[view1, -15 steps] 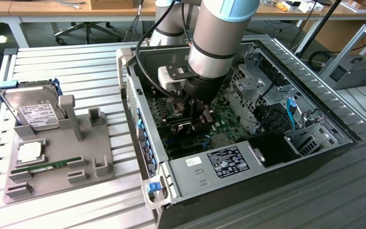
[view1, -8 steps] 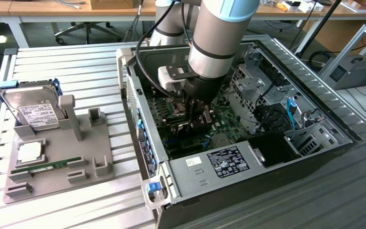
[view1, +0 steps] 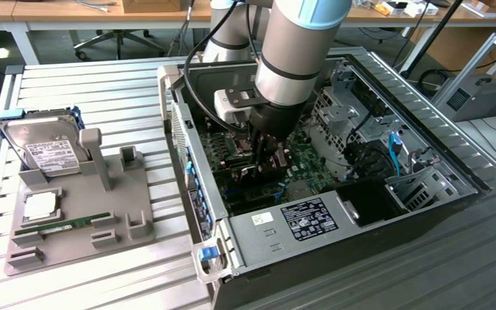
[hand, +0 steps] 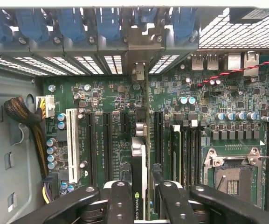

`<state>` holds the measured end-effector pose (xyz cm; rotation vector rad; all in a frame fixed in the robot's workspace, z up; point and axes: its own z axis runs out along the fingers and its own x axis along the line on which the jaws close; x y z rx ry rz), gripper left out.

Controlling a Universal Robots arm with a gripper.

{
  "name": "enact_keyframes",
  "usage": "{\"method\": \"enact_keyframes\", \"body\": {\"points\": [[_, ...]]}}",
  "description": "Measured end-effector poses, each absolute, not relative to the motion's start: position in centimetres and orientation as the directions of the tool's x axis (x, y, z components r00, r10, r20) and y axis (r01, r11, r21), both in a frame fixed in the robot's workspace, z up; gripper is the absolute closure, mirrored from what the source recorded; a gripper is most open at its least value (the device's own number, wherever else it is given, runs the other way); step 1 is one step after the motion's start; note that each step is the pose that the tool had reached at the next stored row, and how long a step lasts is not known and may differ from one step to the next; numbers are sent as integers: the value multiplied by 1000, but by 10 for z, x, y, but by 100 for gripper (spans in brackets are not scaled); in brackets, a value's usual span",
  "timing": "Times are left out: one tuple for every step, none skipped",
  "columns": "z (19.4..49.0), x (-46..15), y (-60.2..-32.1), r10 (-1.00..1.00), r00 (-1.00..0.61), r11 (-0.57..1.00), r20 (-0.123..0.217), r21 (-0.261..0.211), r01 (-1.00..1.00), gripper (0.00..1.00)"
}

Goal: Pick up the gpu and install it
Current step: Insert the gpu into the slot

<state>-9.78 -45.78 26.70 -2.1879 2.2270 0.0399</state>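
Jaws around gpu (hand: 139, 163), over motherboard (hand: 106, 107)

1. The exterior view looks down steeply from above and to one side, taking in the open computer case (view1: 334, 168), the grey parts stand (view1: 84, 213) and the slatted table (view1: 84, 84).
2. The wrist view looks straight down from close in, onto the motherboard (hand: 115, 126) inside the case, along the gripper (hand: 141, 205).
3. Both views share the motherboard (view1: 296, 171) and the case's slotted rear wall.
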Motion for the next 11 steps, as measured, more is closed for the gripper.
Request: {"method": "enact_keyframes", "body": {"points": [[267, -98, -458, -999, -18, 18, -32, 5, -1000, 73], [267, -98, -458, -999, -18, 18, -32, 5, -1000, 73], [267, -98, -458, -999, -18, 18, -32, 5, -1000, 73], [267, -98, -458, -999, -18, 18, -32, 5, -1000, 73], [267, -98, -458, -999, -18, 18, -32, 5, -1000, 73], [267, -98, -458, -999, -18, 18, -32, 5, -1000, 73], [267, -98, -458, -999, -18, 18, -32, 5, -1000, 73], [267, -98, -458, -999, -18, 18, -32, 5, -1000, 73], [267, -98, -458, -999, -18, 18, -32, 5, -1000, 72], [267, -98, -458, -999, -18, 18, -32, 5, -1000, 72], [267, -98, -458, -999, -18, 18, -32, 5, -1000, 67]]}}
